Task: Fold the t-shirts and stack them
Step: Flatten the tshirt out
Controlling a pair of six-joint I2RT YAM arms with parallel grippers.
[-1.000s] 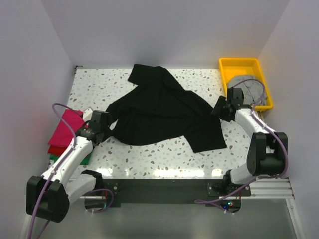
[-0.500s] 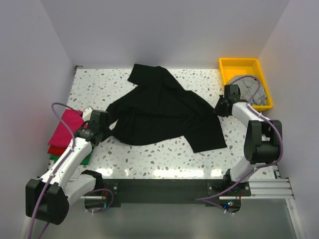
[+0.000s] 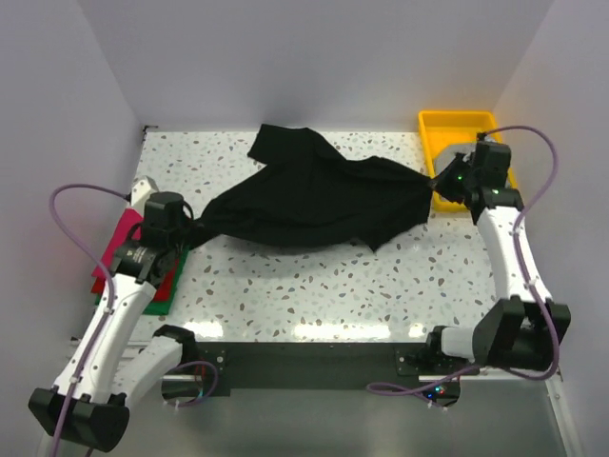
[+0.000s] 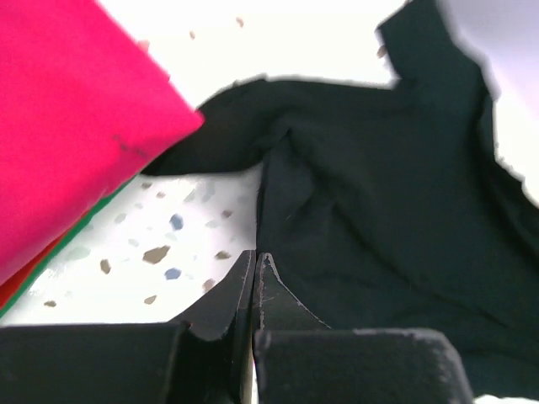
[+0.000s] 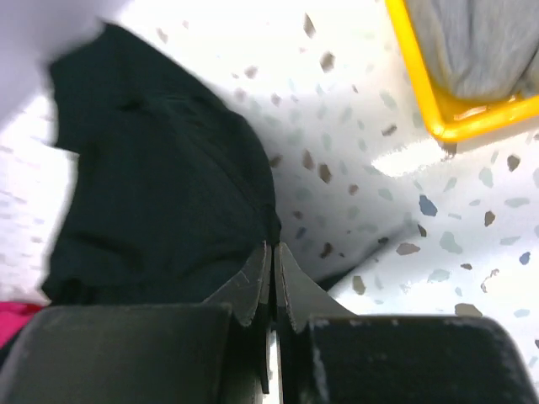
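Note:
The black t-shirt [image 3: 314,200] hangs stretched between both grippers over the middle of the table. My left gripper [image 3: 193,228] is shut on its left end [image 4: 379,194], and my right gripper [image 3: 433,183] is shut on its right end [image 5: 160,185]. In each wrist view the jaws are pressed together with black cloth running into their tips, on the left gripper [image 4: 255,257] and on the right gripper [image 5: 271,248]. A folded magenta t-shirt [image 4: 67,126] tops a stack at the left edge, with the green t-shirt [image 3: 169,300] at the bottom. The grey t-shirt [image 5: 480,42] lies in the tray.
The yellow plastic tray [image 3: 447,124] stands at the back right corner, just beyond my right gripper. The folded stack [image 3: 116,249] sits under my left forearm. White walls close in the table at the back and both sides.
My right gripper shut on the black t-shirt's right side and drew it up toward the tray. My left arm pulled back and left. The shirt went from lying spread to stretched.

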